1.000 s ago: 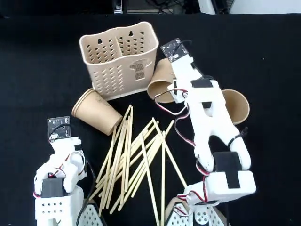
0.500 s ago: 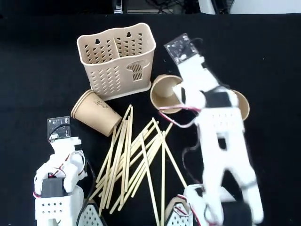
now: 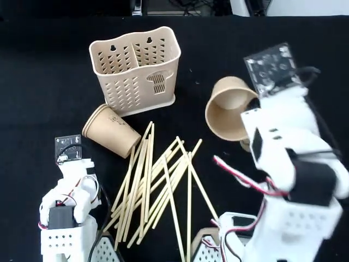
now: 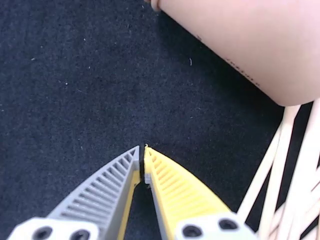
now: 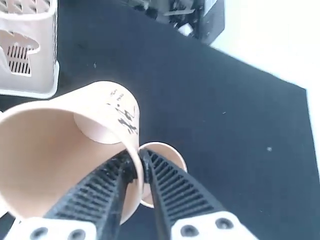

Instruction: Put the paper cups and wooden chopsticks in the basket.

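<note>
spreading under everything, black cloth (image 3: 49,82); right gripper (image 5: 136,156) pinches a paper cup (image 5: 55,145), left gripper (image 4: 141,148) closed; perhaps cables (image 5: 192,17) behind.

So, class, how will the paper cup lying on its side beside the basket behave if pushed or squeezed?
Lying on its side, the cup would probably roll, curving because it tapers. Its thin paper wall likely dents under a squeeze. It looks light, so a nudge may slide it against the chopsticks.

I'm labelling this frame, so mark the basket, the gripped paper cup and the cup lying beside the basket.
basket (image 3: 128,90), high view, perforated front wall.
gripped paper cup (image 5: 52,157), right wrist view, inner wall.
lying cup (image 3: 112,130), high view, side wall.
</note>
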Robot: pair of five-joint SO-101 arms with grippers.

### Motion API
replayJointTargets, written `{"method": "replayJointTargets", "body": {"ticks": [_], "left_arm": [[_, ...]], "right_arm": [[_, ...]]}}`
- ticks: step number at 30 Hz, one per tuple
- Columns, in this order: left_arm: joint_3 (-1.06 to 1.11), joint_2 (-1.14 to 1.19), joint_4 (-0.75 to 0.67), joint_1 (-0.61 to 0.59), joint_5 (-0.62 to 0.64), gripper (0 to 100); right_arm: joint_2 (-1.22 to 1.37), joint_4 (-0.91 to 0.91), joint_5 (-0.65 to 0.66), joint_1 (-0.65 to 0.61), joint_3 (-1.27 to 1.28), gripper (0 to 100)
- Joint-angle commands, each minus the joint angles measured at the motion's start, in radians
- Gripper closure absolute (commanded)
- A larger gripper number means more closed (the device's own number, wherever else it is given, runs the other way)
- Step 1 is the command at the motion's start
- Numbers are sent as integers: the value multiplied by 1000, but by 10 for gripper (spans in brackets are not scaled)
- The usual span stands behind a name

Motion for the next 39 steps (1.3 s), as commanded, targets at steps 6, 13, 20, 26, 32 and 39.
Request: {"method": "replayJointTargets", "body": {"ticks": [6, 13, 20, 26, 32, 39], "left_arm": [[15, -3, 6, -4, 0, 970], [15, -3, 6, -2, 0, 970], [15, -3, 6, -2, 0, 970], [15, -3, 6, -4, 0, 970], [15, -3, 6, -4, 0, 970], [15, -3, 6, -4, 0, 970]], "right_arm": [[119, 175, -11, 250, -153, 987], [211, 187, -11, 324, -151, 987], [311, 176, -11, 336, -97, 987], [328, 164, -11, 336, -97, 987], [334, 91, -11, 350, -81, 987], [334, -35, -11, 353, 73, 987]]}}
